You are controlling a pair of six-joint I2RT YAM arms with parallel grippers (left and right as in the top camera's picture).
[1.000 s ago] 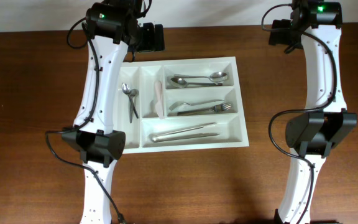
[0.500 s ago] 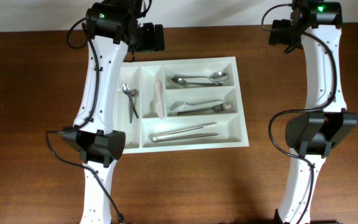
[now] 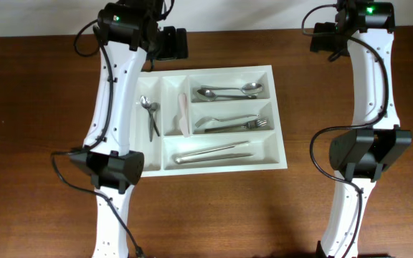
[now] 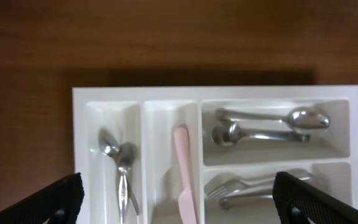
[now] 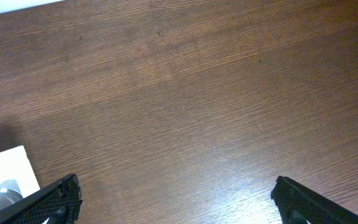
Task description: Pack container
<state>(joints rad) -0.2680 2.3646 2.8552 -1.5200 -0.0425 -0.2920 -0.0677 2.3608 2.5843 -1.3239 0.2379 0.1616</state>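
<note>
The white cutlery tray (image 3: 277, 115) lies mid-table. Its compartments hold small spoons (image 3: 149, 113), a pink knife (image 3: 183, 115), large spoons (image 3: 228, 92), forks (image 3: 235, 124) and long metal pieces (image 3: 214, 153). The tray also shows in the left wrist view (image 4: 79, 124) with the pink knife (image 4: 182, 174) and spoons (image 4: 272, 118). My left gripper (image 4: 178, 202) is open and empty, hovering high above the tray's far left end. My right gripper (image 5: 178, 199) is open and empty over bare wood at the far right; a tray corner (image 5: 8, 171) shows at its left edge.
The brown wooden table (image 3: 34, 129) surrounds the tray. Both white arms reach from the near edge to the far edge, the left arm (image 3: 113, 107) passing over the tray's left side, the right arm (image 3: 371, 93) right of the tray.
The left wrist has shifted very slightly at the far edge of the table. Nothing else has moved.
</note>
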